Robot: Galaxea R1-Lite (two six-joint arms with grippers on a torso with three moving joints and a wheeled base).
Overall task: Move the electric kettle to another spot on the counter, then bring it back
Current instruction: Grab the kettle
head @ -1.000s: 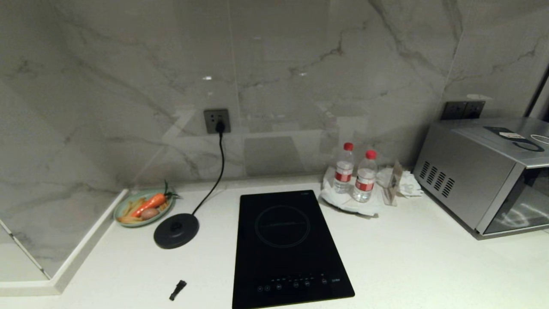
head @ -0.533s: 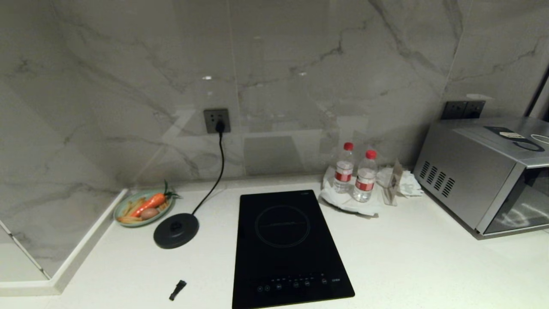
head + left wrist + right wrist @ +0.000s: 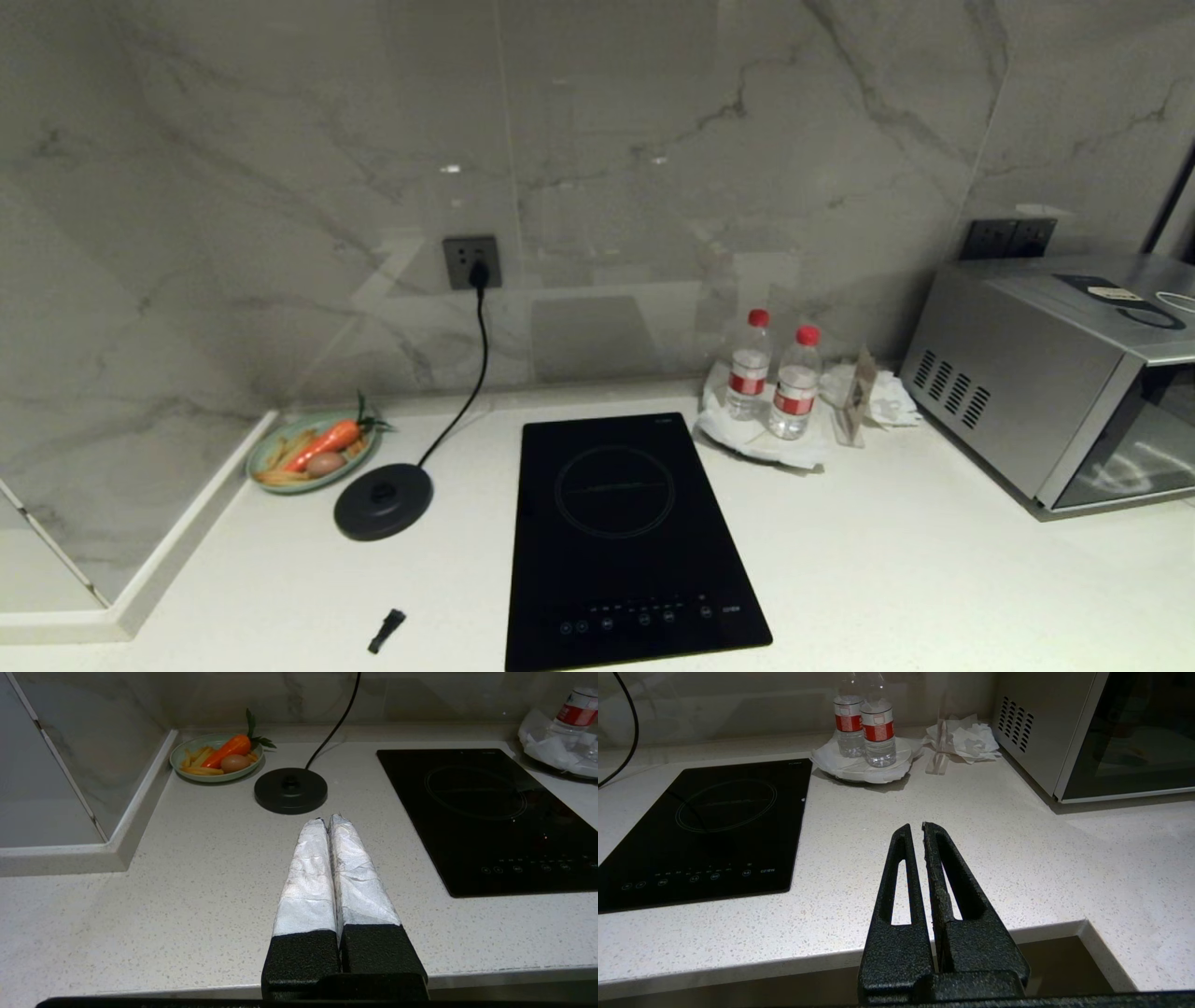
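Both claws, left claw (image 3: pixel 326 820) and right claw (image 3: pixel 916 828), hang closed and empty over the table (image 3: pixel 934 579); the electric kettle is nowhere in view, its base disc (image 3: pixel 384 501) bare, leaving weight and handhold unjudged.

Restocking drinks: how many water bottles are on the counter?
2. Both water bottles stand side by side on a white cloth behind the hob's right corner: one nearer the wall, the other just right of it. None seem hidden.

Hob (image 3: pixel 624 537), base disc (image 3: pixel 384 501), bottles (image 3: pixel 772 384), oven (image 3: pixel 1055 373).
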